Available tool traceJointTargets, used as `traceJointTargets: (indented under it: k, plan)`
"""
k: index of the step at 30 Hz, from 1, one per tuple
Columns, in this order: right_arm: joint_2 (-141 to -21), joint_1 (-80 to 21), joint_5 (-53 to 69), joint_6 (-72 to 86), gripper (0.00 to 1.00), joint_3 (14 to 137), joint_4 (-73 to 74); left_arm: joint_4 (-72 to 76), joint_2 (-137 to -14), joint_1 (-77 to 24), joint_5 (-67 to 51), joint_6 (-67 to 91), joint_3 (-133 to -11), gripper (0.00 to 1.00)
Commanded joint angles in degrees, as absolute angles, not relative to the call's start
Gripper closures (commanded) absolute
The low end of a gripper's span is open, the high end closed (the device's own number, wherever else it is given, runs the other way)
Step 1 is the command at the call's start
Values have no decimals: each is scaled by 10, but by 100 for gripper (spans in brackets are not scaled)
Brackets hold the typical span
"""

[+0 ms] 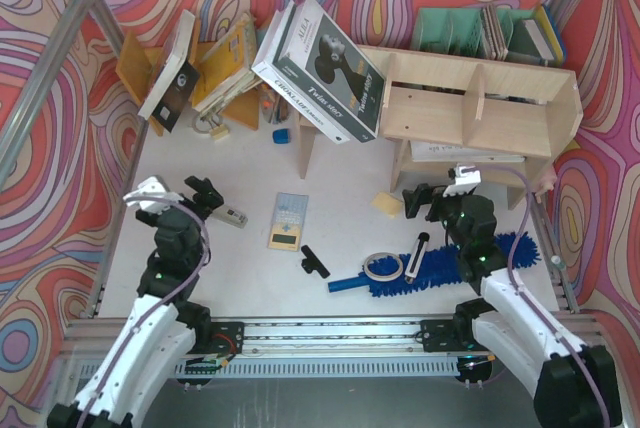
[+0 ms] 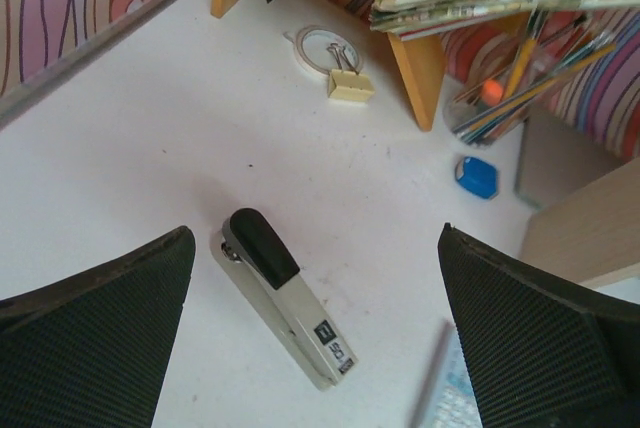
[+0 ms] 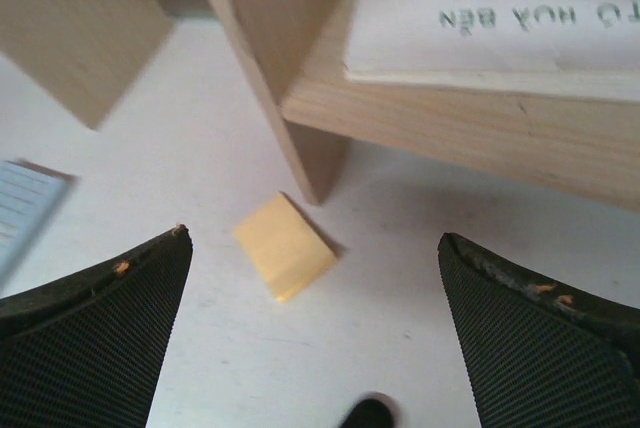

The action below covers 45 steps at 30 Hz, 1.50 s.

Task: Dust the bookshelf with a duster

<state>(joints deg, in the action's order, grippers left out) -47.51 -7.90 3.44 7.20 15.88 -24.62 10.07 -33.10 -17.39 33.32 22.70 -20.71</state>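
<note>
Clearly pick-up comes first: my left claw and right claw gape empty, the fluffy bright-blue duster lies on the white surface under my right arm, its slim handle awaiting a grip.

Tape roll & pen crowd duster; black clip nr handle.

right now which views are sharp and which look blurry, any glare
Top external: sharp, evenly lit, soft shadows only, the duster reads clearly. Left wrist: the stapler is crisp, the calculator at the bottom edge is blurred. Right wrist: soft throughout, the bookshelf and yellow pad slightly out of focus. No obvious glare in any view.
</note>
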Motion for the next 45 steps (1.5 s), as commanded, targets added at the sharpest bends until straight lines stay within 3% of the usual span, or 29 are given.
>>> traceJointTargets:
  k: [1,4,9,13,20,36,40,45]
  plan:
    - [-426,-81,107,169,1,204,-161,-95,-276,-176,392,404,-248,2]
    - [-403,-81,-4,313,1,221,-61,-186,-263,-176,422,490,-281,2]
    - [-430,-82,33,278,1,244,-27,-277,-245,-176,416,505,-337,2]
    - [-491,-92,43,282,1,304,58,-275,-245,-175,354,420,-369,2]
    - [-525,-261,-79,338,5,361,150,-412,-402,-176,208,333,-531,2]
    - [-691,-558,-190,436,36,497,329,-394,-356,-176,149,294,-507,2]
    - [-746,-587,-201,466,47,520,361,-414,-359,-176,160,297,-515,2]
    - [-788,-599,-208,492,53,535,398,-423,-360,-176,158,300,-519,2]
